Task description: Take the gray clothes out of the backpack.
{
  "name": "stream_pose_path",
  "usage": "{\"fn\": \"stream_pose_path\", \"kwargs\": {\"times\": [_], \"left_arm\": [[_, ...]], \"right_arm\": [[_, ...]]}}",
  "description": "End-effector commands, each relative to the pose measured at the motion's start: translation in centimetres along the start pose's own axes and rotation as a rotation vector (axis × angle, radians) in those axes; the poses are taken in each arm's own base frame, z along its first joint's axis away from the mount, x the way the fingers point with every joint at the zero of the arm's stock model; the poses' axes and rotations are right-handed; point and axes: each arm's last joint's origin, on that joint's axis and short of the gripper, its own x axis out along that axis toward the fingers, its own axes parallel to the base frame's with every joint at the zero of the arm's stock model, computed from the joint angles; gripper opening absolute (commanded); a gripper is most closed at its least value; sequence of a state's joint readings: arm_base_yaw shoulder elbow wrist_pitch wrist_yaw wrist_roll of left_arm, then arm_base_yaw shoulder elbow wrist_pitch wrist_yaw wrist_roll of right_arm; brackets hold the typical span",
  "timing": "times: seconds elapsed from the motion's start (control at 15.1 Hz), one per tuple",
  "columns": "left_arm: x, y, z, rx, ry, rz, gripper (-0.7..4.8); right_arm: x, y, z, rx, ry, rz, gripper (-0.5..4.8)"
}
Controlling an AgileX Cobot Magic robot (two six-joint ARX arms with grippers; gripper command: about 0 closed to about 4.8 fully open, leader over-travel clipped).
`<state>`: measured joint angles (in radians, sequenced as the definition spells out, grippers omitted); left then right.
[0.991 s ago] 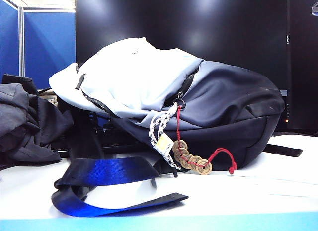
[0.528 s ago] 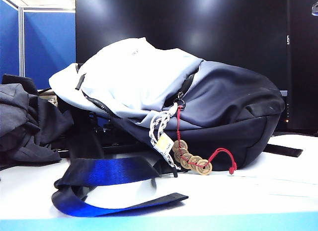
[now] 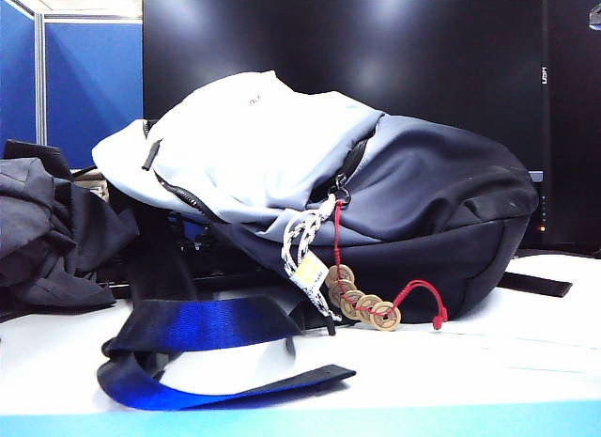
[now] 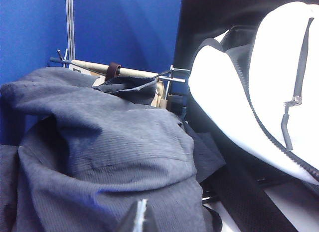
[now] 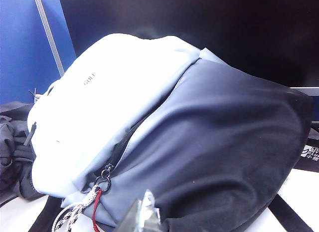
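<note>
The backpack (image 3: pixel 376 183) lies on its side on the white table (image 3: pixel 526 352), pale gray panel up and dark body to the right. The gray clothes (image 3: pixel 47 235) sit in a crumpled heap outside it, at the table's left edge. Neither gripper shows in the exterior view. In the left wrist view my left gripper (image 4: pixel 140 217) is shut and empty, its tips just in front of the gray clothes (image 4: pixel 99 152), with the backpack (image 4: pixel 239 92) beside them. My right gripper (image 5: pixel 146 212) is shut and empty too, facing the backpack (image 5: pixel 199 132) near its zipper pull (image 5: pixel 103 181).
A blue-black webbing strap (image 3: pixel 207 329) loops across the table in front of the backpack. Brass coins on red cord (image 3: pixel 362 305) hang from the zipper. A blue partition (image 3: pixel 84 80) and a black screen (image 3: pixel 376 42) stand behind.
The folds of the gray clothes at the left have settled very slightly. The backpack and strap have not moved.
</note>
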<state>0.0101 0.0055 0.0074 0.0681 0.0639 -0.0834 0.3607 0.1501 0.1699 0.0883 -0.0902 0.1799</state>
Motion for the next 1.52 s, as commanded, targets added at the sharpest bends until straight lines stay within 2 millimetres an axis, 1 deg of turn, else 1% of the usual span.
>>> {"fn": "stream_pose_path", "kwargs": {"times": [0.07,0.33,0.4,0.46,0.53,0.59,0.66,0.73,0.79,1.06,1.52], "left_arm": [[0.0,0.0,0.2,-0.002,-0.016,-0.004,-0.03],[0.0,0.0,0.2,-0.002,-0.016,-0.004,-0.03],[0.0,0.0,0.2,-0.002,-0.017,-0.004,-0.03],[0.0,0.0,0.2,-0.002,-0.017,-0.004,-0.03],[0.0,0.0,0.2,-0.002,-0.017,-0.004,-0.03],[0.0,0.0,0.2,-0.002,-0.016,-0.004,-0.03],[0.0,0.0,0.2,-0.002,-0.017,-0.005,-0.03],[0.0,0.0,0.2,-0.002,-0.017,-0.006,-0.03],[0.0,0.0,0.2,-0.001,-0.018,-0.006,-0.03],[0.0,0.0,0.1,-0.002,-0.008,-0.004,-0.03],[0.0,0.0,0.1,-0.002,-0.006,-0.004,-0.03]], "right_arm": [[0.0,0.1,0.4,0.002,-0.021,0.001,-0.01],[0.0,0.1,0.4,0.0,-0.021,0.001,-0.01],[0.0,0.0,0.3,-0.026,-0.02,-0.004,-0.01],[-0.3,0.0,0.1,-0.111,0.005,-0.02,-0.01],[-0.7,-0.3,-0.5,-0.231,0.054,-0.069,-0.01],[-1.1,-1.0,-1.2,-0.282,0.07,-0.188,-0.01],[-1.5,-2.0,-2.0,-0.284,0.057,-0.356,-0.01],[-1.5,-2.7,-2.5,-0.268,0.068,-0.442,-0.01],[-1.6,-3.2,-2.9,-0.258,0.075,-0.466,-0.01],[-1.5,-4.2,-4.8,-0.188,0.091,-0.442,-0.01],[-1.6,-4.4,-4.6,-0.189,0.077,-0.465,-0.01]]}}
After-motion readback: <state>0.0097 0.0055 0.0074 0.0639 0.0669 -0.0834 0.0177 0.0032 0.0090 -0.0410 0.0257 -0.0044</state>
